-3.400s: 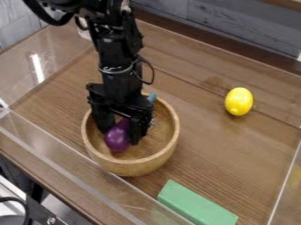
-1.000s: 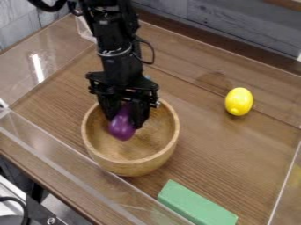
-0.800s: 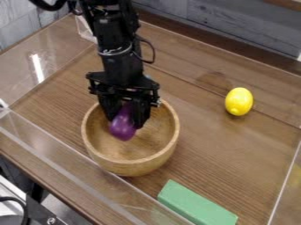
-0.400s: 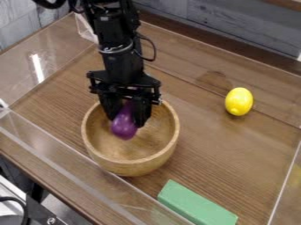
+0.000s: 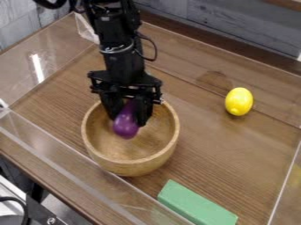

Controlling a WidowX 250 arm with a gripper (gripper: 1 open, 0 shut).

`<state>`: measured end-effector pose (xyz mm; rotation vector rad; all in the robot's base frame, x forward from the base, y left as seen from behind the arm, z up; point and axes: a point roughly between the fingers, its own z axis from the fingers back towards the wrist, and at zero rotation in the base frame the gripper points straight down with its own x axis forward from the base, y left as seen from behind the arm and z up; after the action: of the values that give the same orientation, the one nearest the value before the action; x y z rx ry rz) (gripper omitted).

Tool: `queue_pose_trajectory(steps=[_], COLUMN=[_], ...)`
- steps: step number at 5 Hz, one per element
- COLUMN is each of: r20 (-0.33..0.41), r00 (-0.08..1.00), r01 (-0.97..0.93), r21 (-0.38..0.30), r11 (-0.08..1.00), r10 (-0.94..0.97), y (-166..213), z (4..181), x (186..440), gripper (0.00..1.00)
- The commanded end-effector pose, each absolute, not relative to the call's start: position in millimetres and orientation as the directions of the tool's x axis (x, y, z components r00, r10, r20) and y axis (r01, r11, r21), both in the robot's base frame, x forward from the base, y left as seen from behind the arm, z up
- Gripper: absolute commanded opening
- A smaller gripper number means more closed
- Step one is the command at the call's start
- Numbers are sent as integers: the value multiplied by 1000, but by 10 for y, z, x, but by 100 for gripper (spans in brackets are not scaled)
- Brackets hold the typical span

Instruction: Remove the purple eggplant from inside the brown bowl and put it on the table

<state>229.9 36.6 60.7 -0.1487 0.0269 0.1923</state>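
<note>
Open tabletop lies between the round light-brown wooden bowl point(image 5: 104, 156) and the yellow lemon point(image 5: 238, 102); a green rectangular block point(image 5: 196, 204) sits near the rim. The black gripper point(image 5: 126, 109) partly hides the glossy purple eggplant point(image 5: 125, 128), its jaws pinching it above the bowl's interior.

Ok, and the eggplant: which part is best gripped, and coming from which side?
Likely its upper part, from above, as the hand has it now. The eggplant is long and hangs steeply, purple end down, so fingers closing across its narrow width should suit it; the bowl's wall rings it, making a sideways approach awkward.
</note>
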Motion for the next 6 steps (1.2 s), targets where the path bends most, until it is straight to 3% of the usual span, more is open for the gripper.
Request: queue_pose_trajectory(steps=[1, 6], r20=[9, -1], r00=[982, 978], r01=[-184, -207], r21=[-140, -140], r11=[973, 968], r10=[187, 209], y=[365, 324], z=[687, 660], x=[2376, 2355], gripper=[0, 0])
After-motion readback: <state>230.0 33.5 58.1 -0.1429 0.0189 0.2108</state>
